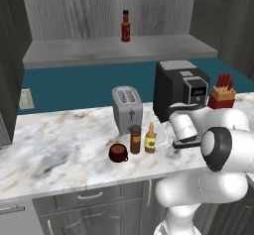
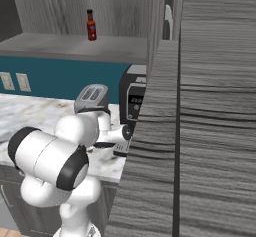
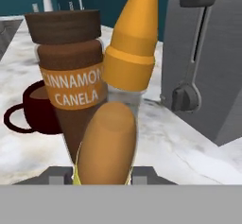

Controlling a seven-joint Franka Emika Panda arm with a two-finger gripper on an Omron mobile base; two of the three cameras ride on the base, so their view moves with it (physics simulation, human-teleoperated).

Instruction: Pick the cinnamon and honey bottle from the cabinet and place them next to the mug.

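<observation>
The cinnamon (image 3: 71, 83) carries an orange band across its brown body with white capital letters; the first line reads "CINNAMON", and the line below reads "CANELA". The coffee machine (image 1: 178, 92) near the counter's back edge has a small lit display on its front, too small to read. The red bottle (image 1: 125, 27) on the cabinet (image 1: 119, 50) ledge bears a label too small to make out.

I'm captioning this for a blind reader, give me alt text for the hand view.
Close up, the honey bottle with its orange cap stands on the marble counter, beside the brown cinnamon jar. The dark red mug sits behind the jar, and a grey toaster on the other side.
</observation>
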